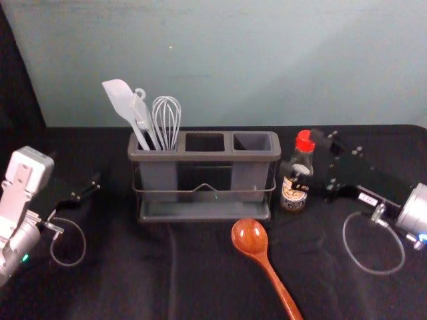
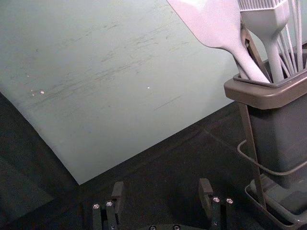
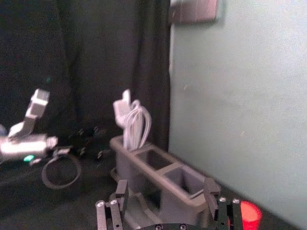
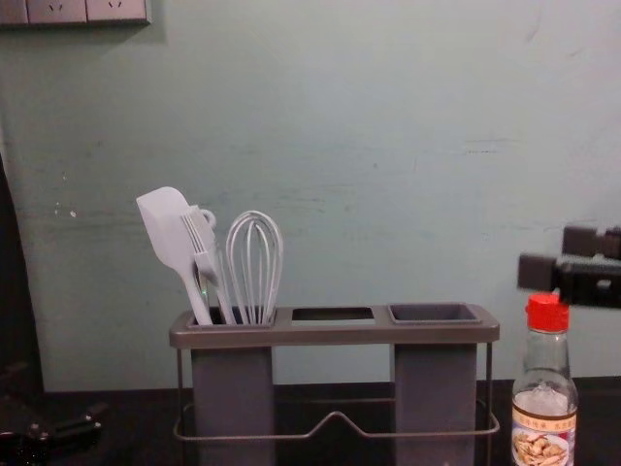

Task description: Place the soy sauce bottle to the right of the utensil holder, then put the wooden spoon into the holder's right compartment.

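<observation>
Here: soy sauce bottle [image 1: 293, 193], upright, right of holder [image 1: 200, 157]; right gripper [image 4: 560, 257] near bottle; left gripper [image 1: 95, 183], left; both jaws released; spoon [image 1: 250, 237], near

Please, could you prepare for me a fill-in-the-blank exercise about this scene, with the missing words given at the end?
1. On the soy sauce bottle, the cap is ____.
2. The whisk stands in the ____ compartment of the utensil holder.
3. The wooden spoon lies in ____ of the holder.
4. The tool nearer to the bottle belongs to the robot's ____ arm.

Missing words: red; left; front; right.
</observation>
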